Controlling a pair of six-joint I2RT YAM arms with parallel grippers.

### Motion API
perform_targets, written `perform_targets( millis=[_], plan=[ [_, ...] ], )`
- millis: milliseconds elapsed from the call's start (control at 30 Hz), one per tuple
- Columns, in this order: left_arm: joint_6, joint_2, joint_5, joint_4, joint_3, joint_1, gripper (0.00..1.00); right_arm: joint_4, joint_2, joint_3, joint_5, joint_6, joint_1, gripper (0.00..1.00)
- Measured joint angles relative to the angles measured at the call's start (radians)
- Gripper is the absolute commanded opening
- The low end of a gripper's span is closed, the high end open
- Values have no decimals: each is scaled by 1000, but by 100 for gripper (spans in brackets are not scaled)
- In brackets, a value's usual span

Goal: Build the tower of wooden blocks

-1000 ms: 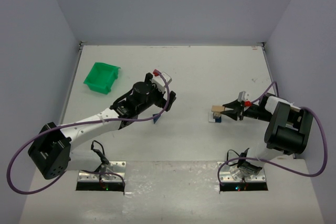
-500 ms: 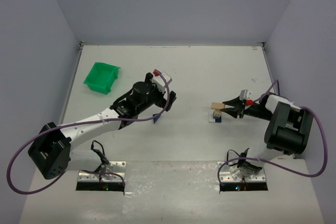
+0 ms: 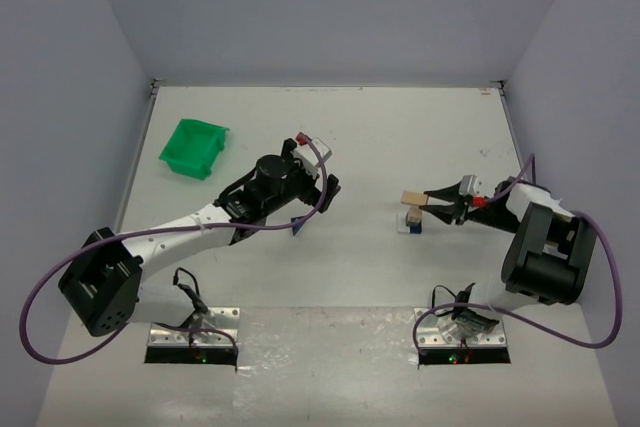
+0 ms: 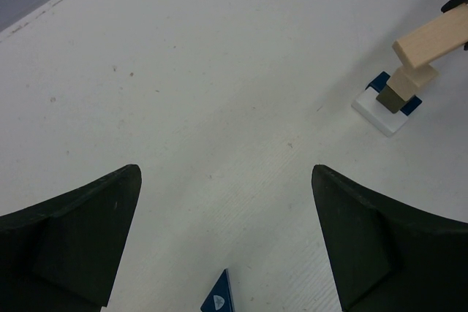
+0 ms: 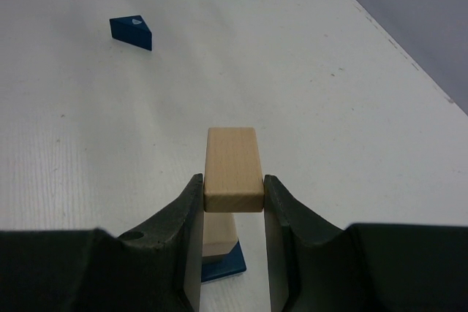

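Tower (image 3: 412,219): short stack at 3 o'clock on table (image 3: 380,117); blue base on white tile (image 4: 380,116), small tan piece over it.
Tan block (image 5: 233,166): long, lying flat, level across top of tower; whether it touches the piece under it, cannot tell.
Right gripper (image 5: 234,189): reaches in from 3 o'clock of tower, fingers nearly closed, clamped on both long sides of tan block.
Wedge (image 3: 297,228): blue triangle, flat on table, just left of table centre; well apart from tower, at its 9 o'clock. Also seen far off at 11 o'clock in right wrist view.
Left gripper (image 4: 227,253): fingers spread wide, holding nothing; hangs above table with wedge low between the fingers, not touching either.
Bin (image 3: 193,147): green, at 10 o'clock on table, well apart from both grippers; contents not visible.
Other blocks: none told apart in these views.
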Motion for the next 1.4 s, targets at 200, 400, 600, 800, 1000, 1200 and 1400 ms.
perform_targets(
  millis=[200,400,600,800,1000,1200,1400],
  plan=[
    [0,13,5,0,0,0,100,79,-10,-11,-3,125,-13,29],
    [-1,13,6,6,2,0,100,342,-12,4,4,534,-13,18],
    [-4,12,6,10,2,0,100,995,-31,-90,427,1210,12,21],
    [-11,12,6,17,2,0,100,1291,6,-84,763,1540,33,27],
    [-16,9,3,34,2,0,100,1438,179,-29,980,1616,99,34],
    [-16,-26,-9,35,-2,0,100,1410,246,0,1058,1583,140,46],
    [-17,-53,-30,36,-10,0,100,1321,246,0,1081,1509,145,55]
  ],
)
